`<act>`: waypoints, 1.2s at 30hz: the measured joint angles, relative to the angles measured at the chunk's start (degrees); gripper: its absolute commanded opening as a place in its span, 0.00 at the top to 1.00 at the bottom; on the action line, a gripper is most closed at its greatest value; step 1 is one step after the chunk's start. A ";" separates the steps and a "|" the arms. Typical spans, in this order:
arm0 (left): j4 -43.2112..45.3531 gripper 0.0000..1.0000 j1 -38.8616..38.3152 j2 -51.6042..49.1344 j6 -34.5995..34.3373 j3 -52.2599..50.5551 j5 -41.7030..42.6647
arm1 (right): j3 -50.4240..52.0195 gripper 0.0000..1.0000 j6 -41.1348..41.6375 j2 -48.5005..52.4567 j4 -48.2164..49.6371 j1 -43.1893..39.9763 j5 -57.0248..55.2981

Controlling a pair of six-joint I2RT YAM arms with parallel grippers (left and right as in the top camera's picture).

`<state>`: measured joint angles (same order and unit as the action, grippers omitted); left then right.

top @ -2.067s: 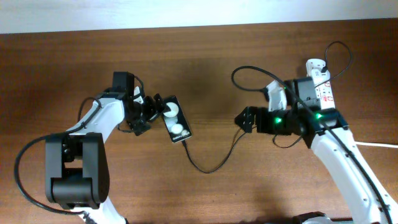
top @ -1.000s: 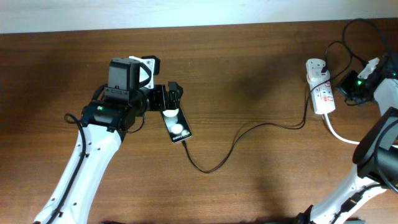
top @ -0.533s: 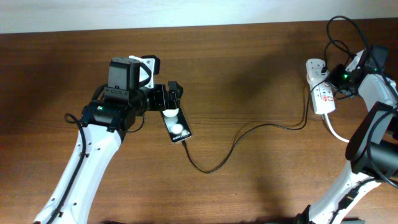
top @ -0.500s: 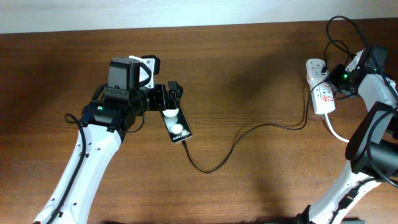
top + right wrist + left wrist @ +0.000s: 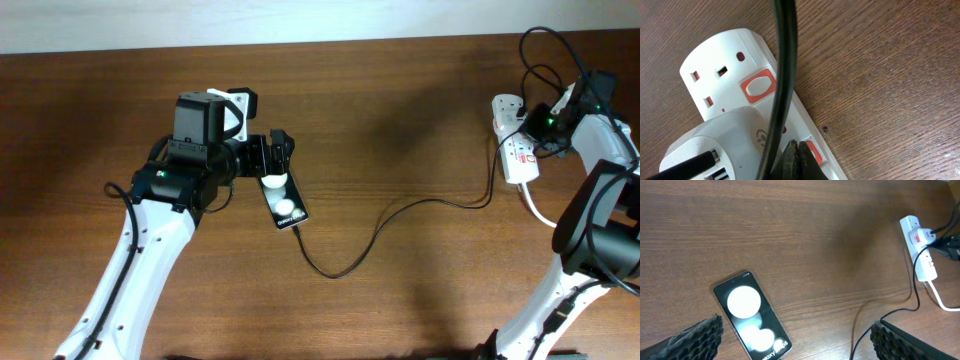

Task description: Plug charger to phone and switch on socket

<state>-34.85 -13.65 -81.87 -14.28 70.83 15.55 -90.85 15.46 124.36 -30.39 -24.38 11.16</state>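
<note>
Now, against half a second ago: right arm slightly nearer the socket (image 5: 515,140), upper right; left arm unmoved. One phone (image 5: 752,315), one charger (image 5: 400,210), one socket, two grippers. Right gripper (image 5: 798,160), fingertips pressed together, touches socket beside a red switch (image 5: 813,151). Left gripper (image 5: 800,342) spread wide, phone below its fingers, lower left.

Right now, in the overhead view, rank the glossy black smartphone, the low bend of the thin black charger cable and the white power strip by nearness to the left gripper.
1. Glossy black smartphone, right at the left gripper.
2. Low bend of the thin black charger cable, mid-table.
3. White power strip, far right.
</note>
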 measured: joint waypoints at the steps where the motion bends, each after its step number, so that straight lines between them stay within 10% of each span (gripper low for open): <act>1: 0.02 0.01 0.00 0.00 0.00 0.00 0.00 | -0.07 0.96 0.00 0.00 -0.20 0.07 -0.17; 11: 0.00 0.01 0.00 0.00 0.00 0.00 0.00 | -0.81 0.96 0.57 -0.33 -4.20 0.92 -1.77; 18: -0.07 0.01 0.00 0.00 0.00 0.00 0.02 | -3.34 0.96 2.19 -4.24 -25.29 1.53 -6.88; 32: -4.15 0.01 -0.02 0.00 0.02 0.00 4.20 | -5.62 0.96 -4.13 -49.79 -48.83 14.19 -8.87; 33: -4.85 0.01 -0.02 0.00 0.02 0.00 4.33 | -5.62 0.85 -4.92 -51.65 -50.69 16.72 -8.55; 34: -5.07 0.01 -0.02 0.00 0.02 0.00 4.35 | -5.62 0.16 -5.16 -52.92 -52.24 18.60 -8.50; 36: -6.36 0.01 -0.02 0.00 0.02 0.00 4.42 | -5.62 0.01 -5.44 -56.22 -55.23 23.12 -8.15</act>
<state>-41.21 -13.67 -81.87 -14.26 70.83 19.97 -96.47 10.02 68.14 -85.62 -1.26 3.01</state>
